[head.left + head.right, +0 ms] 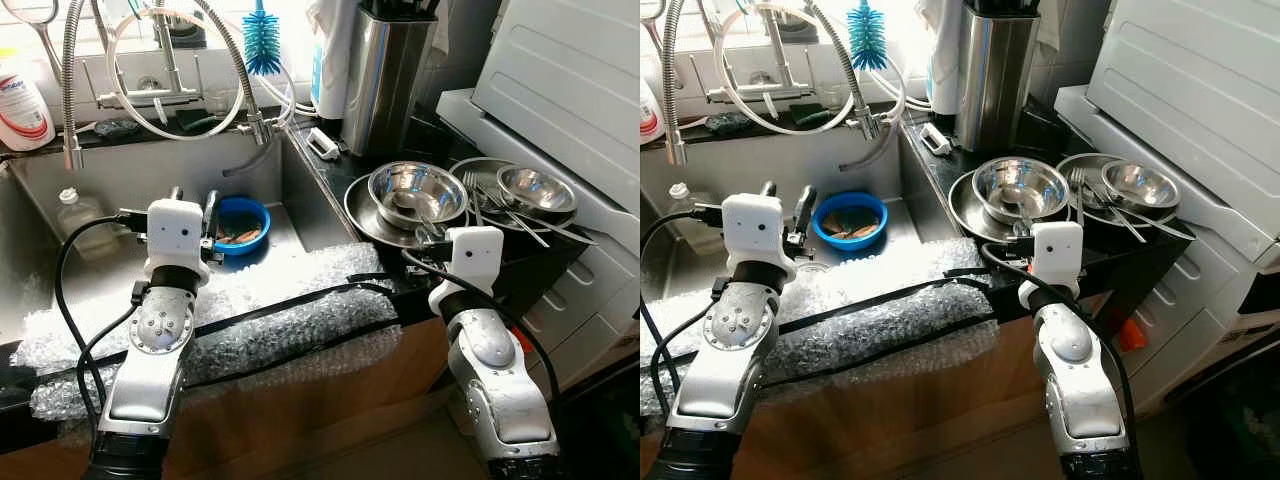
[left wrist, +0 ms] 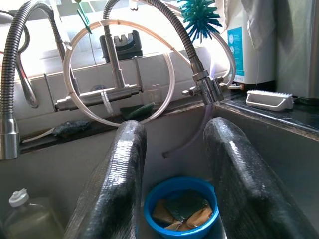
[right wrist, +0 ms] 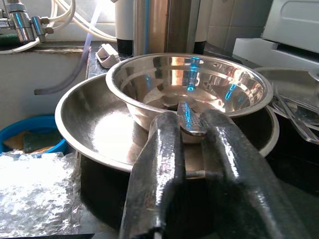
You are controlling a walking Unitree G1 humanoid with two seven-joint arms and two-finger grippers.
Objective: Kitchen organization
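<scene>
Steel sink (image 1: 60,190) | left claw (image 2: 174,164) spread above blue bowl (image 2: 180,206) | right claw (image 3: 192,132) pinching spoon handle (image 3: 188,119)

left tool (image 2: 172,184) fingers parted, right tool (image 3: 192,130) fingers pinched together

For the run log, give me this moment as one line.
left tool: open above blue bowl | right tool: shut on spoon handle | steel bowl: on plate

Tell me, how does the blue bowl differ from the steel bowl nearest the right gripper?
The blue bowl sits down in the sink and holds sponges and scouring pads; the steel bowl stands on the counter, nested in a wider steel dish, with a utensil in it. One is matte blue, the other shiny. Both are round and upright.
</scene>
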